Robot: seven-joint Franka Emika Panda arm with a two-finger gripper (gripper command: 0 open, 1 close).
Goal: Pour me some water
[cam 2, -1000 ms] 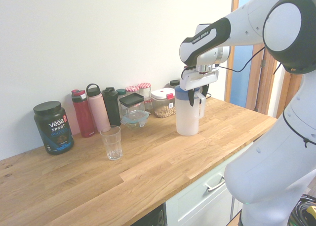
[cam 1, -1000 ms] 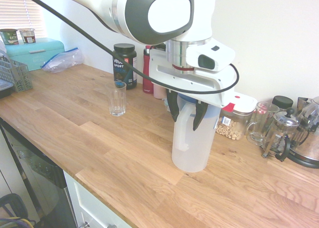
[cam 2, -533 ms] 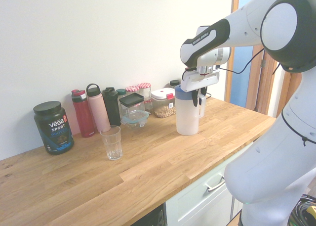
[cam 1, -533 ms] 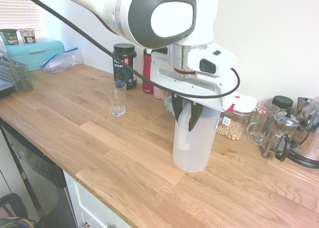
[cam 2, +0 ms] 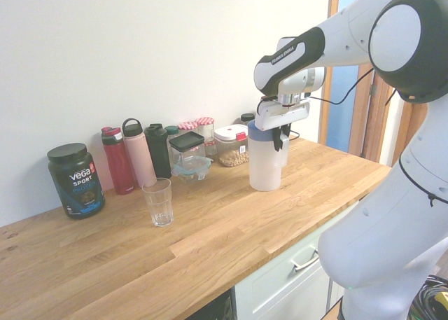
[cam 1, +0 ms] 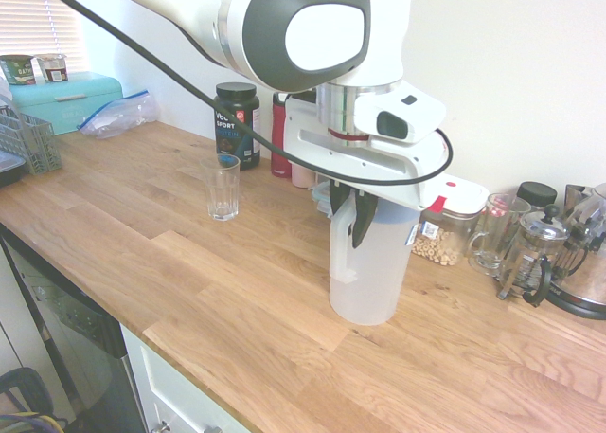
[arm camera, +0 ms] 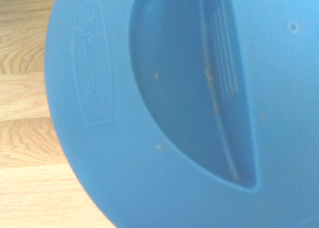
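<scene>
A tall frosted-white jug with a blue lid stands upright on the wooden counter. The water inside barely shows through its cloudy wall. My gripper hangs straight down over the jug, shut on the top of its white loop handle. An empty clear drinking glass stands apart from the jug on the counter. The lid fills the wrist view.
Along the wall stand a black protein tub, a red bottle, a pink bottle, jars, a nut container, a glass mug and a French press. A dish rack sits at the counter's end.
The fingers have closed from wide apart onto the jug's handle. The jug has barely shifted and still stands on the counter.
</scene>
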